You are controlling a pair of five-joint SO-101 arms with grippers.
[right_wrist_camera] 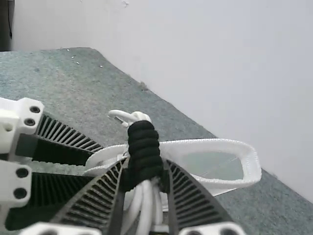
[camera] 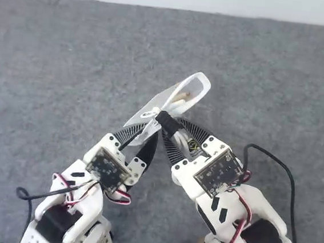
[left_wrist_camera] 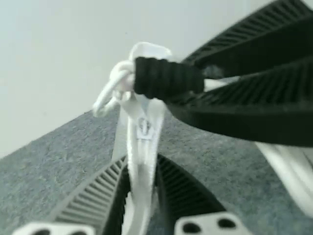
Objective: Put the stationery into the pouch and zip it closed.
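The right fingers (right_wrist_camera: pixel 166 177) are pressed together on the black pull (right_wrist_camera: pixel 143 147) of the zip, with white cords running down between them. A white knot (right_wrist_camera: pixel 128 117) sits just past the pull. Meeting them tip to tip, the left fingers (left_wrist_camera: pixel 159 172) pinch the narrow zipped edge of the white pouch (left_wrist_camera: pixel 142 128), which stands up between them. In the high view the two arms converge from the near edge, left fingers (camera: pixel 149 130) touching right fingers (camera: pixel 170 125) at the pull (camera: pixel 164 120). The pouch (camera: pixel 190 92) stretches away from them, its mouth gaping at the far end with something pale tan inside. Grey surface (camera: pixel 70 61) lies beneath.
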